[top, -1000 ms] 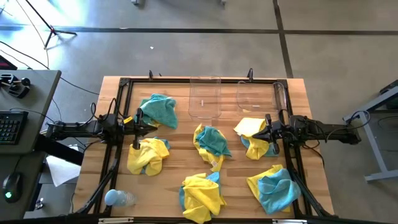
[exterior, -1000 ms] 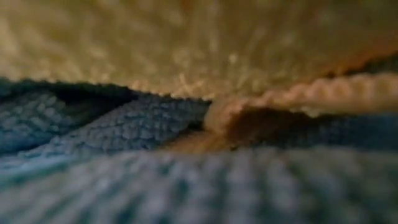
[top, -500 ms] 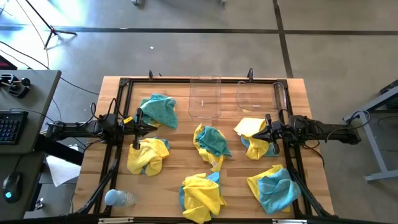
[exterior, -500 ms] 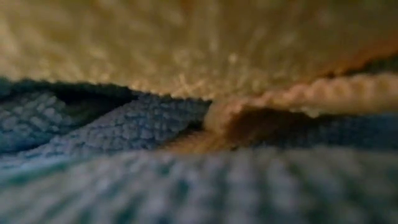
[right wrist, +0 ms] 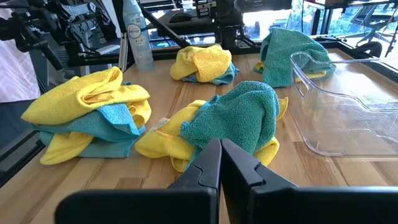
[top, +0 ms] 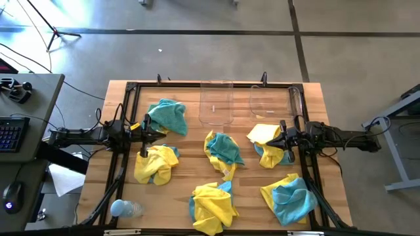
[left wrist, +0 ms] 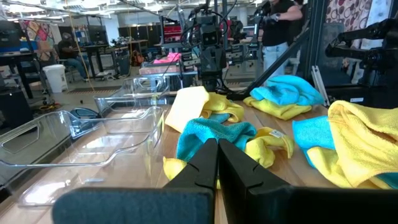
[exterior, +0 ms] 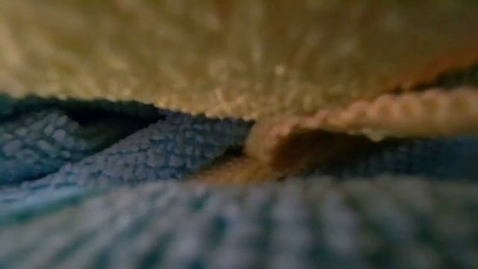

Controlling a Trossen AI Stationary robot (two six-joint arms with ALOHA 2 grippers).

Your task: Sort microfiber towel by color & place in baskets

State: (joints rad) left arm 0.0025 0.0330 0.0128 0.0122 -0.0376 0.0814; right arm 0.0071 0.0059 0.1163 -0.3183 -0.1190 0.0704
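Left gripper (top: 153,135) fingers (left wrist: 202,165) pressed together, empty, raised beside a teal towel (top: 167,116). Right gripper (top: 274,141) fingers (right wrist: 214,163) likewise closed, empty, by a yellow towel (top: 264,134). Mixed yellow-and-teal heaps (top: 222,152) scattered across the worktop (top: 187,174). Two clear baskets (top: 216,103) at the far edge, nothing inside.

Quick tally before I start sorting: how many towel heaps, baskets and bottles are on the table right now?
Towel heaps: 6, namely one mostly teal and five mixed yellow and teal; single cloths within heaps cannot be counted
Clear baskets: 2, no cloth inside either
Plastic bottle: 1
Total: 9
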